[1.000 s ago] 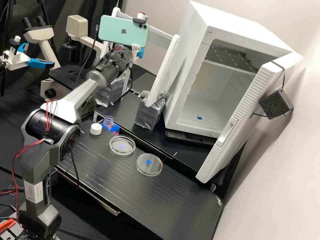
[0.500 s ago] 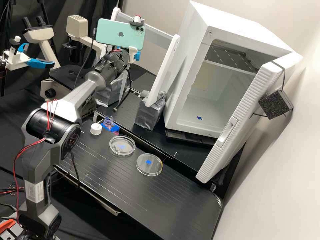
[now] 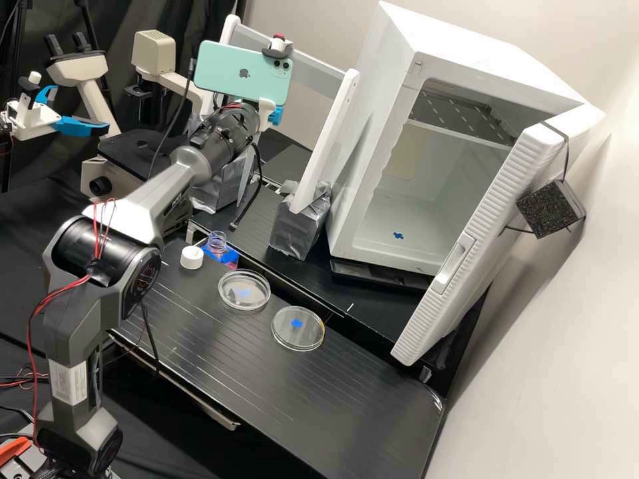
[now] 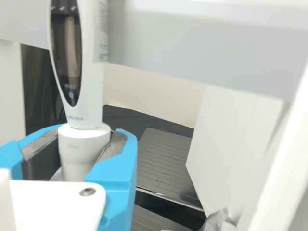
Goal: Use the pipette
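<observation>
Pipette (image 4: pixel 89 91) (white) has dipped slightly, the end effector (image 3: pixel 275 115) closed snugly around it.

In the high view we see a white cabinet (image 3: pixel 389 86), its door (image 3: pixel 466 226) open, a black block (image 3: pixel 549 208) against that door, and, well left of the cabinet, a beige microscope (image 3: pixel 78 68) and black curtain (image 3: pixel 193 16).

High view: we've got most of the gripper (image 3: pixel 275 114) hidden behind the phone (image 3: pixel 243 58) & arm (image 3: pixel 193 163), the 2nd arm (image 3: pixel 30 123) cut off at the L edge, bottle (image 3: pixel 225 255) base hidden. Wrist view: we see the pipette's (image 4: pixel 91 103) upper end cropped, lower end hidden, small print too blurry to read.
</observation>
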Motion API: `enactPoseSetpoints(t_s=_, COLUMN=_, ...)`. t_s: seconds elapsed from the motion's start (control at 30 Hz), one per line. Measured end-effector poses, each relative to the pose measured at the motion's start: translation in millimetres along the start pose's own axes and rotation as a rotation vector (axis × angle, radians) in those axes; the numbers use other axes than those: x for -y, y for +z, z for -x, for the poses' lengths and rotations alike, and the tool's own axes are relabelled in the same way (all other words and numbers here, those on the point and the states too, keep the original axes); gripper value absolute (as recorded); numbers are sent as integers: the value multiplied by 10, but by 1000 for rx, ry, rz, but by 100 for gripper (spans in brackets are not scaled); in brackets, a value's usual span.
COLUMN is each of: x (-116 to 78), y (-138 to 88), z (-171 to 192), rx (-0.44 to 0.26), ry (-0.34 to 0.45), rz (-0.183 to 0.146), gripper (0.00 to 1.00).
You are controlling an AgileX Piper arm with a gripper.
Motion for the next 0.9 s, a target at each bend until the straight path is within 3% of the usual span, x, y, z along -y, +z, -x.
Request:
enactPoseSetpoints(t_s=0.57, x=62, y=68, z=-12, rx=4, ry=11, rz=4, gripper=100)
enactPoseSetpoints(t_s=0.77, x=81, y=97, z=127, rx=-28, ry=32, rz=-13, gripper=100)
enactPoseSetpoints(t_s=0.9, x=60, y=157, z=386, rx=-66, ry=97, rz=-45, gripper=100)
